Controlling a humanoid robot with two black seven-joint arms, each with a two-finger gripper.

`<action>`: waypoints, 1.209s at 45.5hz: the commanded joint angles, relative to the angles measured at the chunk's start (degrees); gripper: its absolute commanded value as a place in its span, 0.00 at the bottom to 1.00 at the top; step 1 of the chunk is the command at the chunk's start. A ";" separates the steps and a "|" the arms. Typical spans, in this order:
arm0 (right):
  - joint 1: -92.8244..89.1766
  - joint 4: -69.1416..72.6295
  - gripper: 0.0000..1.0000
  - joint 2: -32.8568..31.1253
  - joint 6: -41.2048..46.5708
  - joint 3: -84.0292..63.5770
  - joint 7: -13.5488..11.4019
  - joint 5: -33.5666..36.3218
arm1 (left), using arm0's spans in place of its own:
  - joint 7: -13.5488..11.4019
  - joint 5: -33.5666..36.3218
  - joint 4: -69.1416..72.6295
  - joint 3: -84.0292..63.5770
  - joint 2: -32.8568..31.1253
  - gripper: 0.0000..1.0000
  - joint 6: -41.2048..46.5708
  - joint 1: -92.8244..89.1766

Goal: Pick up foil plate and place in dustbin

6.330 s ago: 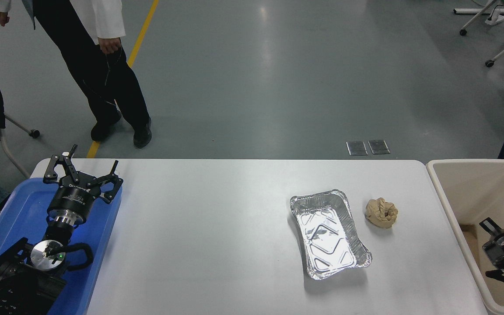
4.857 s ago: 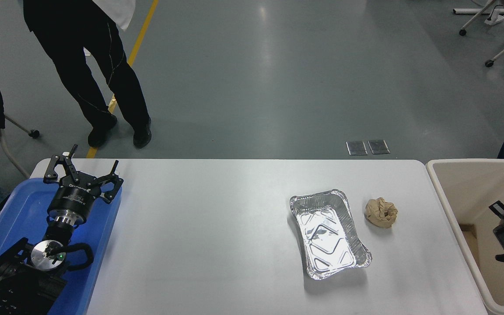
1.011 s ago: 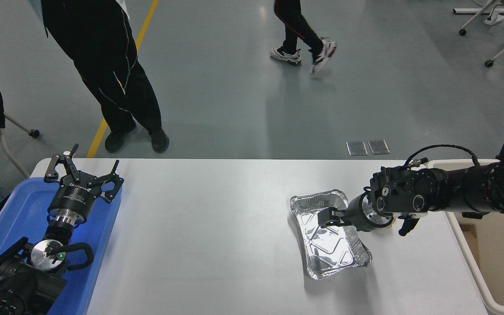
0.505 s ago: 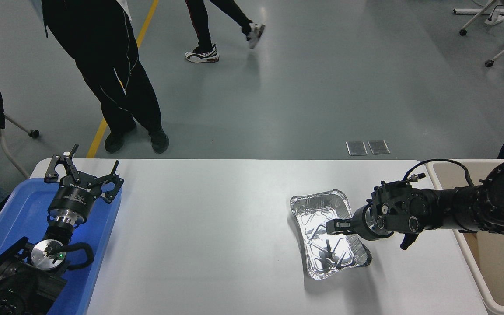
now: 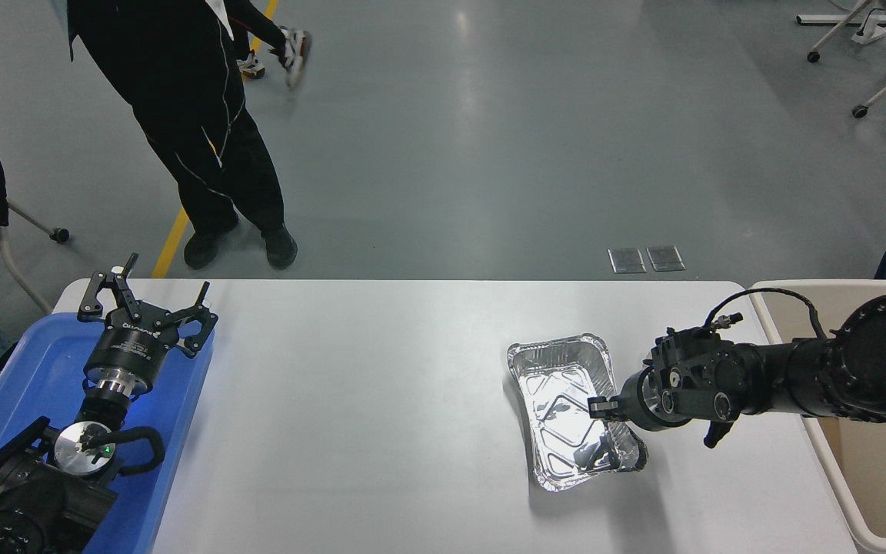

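The foil plate point(image 5: 562, 408), a shiny silver rectangular tray, lies on the white table right of centre. My right arm comes in from the right edge, across the dustbin's near-left rim. My right gripper point(image 5: 601, 406) is at the middle of the plate's right rim, low over its inside. I cannot see whether it holds the rim. The cream dustbin point(image 5: 766, 296) stands off the table's right end, partly hidden by the arm. My left gripper point(image 5: 147, 298) is parked open at the lower left, over the blue tray.
A blue flat tray point(image 5: 20, 369) lies under the left arm at the table's left end. The tan paper ball is hidden behind the right arm. A person in black trousers point(image 5: 204, 146) stands beyond the far left edge. Wheeled chairs point(image 5: 874, 77) stand at the top right.
My right arm came out of the dustbin to the plate. In the last second the gripper slid nearer along the plate's right rim, and the plate shifted slightly left. A walker crossed leftward behind.
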 commanded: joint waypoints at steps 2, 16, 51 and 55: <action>1.65 0.67 0.00 -0.17 0.06 -0.04 0.10 0.57 | 0.00 0.00 0.00 -0.01 0.00 0.99 0.00 -0.09; 15.97 14.81 0.00 -7.63 2.25 -0.48 0.19 0.75 | 0.00 0.00 0.00 0.08 0.00 0.99 0.00 0.00; 77.41 43.48 0.00 -32.25 35.83 -8.83 1.77 5.67 | 0.00 0.00 0.00 -0.01 0.09 0.99 0.00 0.00; 79.61 43.39 0.00 -32.25 35.83 -8.92 1.68 5.76 | 0.00 0.00 0.00 -0.01 0.09 0.99 0.00 0.00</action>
